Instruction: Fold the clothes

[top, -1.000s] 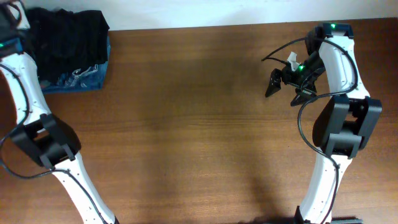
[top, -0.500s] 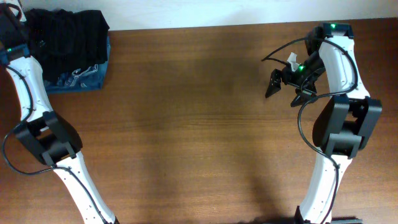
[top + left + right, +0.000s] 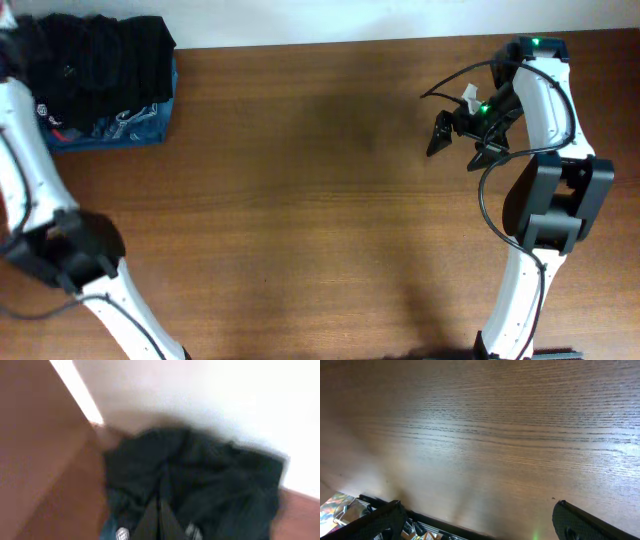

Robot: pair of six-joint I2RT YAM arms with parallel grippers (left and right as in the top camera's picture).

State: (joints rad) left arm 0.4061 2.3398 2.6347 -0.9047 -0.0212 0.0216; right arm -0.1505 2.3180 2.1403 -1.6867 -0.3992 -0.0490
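The black clothes (image 3: 105, 55) lie bunched in the table's far left corner, on top of a blue garment (image 3: 125, 128). In the left wrist view the same dark heap (image 3: 210, 480) fills the middle, blurred. My left gripper (image 3: 160, 519) points at it from just in front, its fingers pressed together with no fabric visible between them. My left arm (image 3: 25, 150) runs along the left edge of the overhead view, its gripper end lost at the corner. My right gripper (image 3: 462, 143) hovers at the far right over bare wood, open and empty (image 3: 485, 527).
The blue garment carries a white print (image 3: 130, 118) and shows beside my left fingers (image 3: 112, 525). A white wall (image 3: 200, 395) rises right behind the heap. The table's edge (image 3: 445, 522) crosses the bottom of the right wrist view.
My left arm has swung, its elbow sliding left and toward the front, and it is blurred by motion. The heap and the right arm have not moved.
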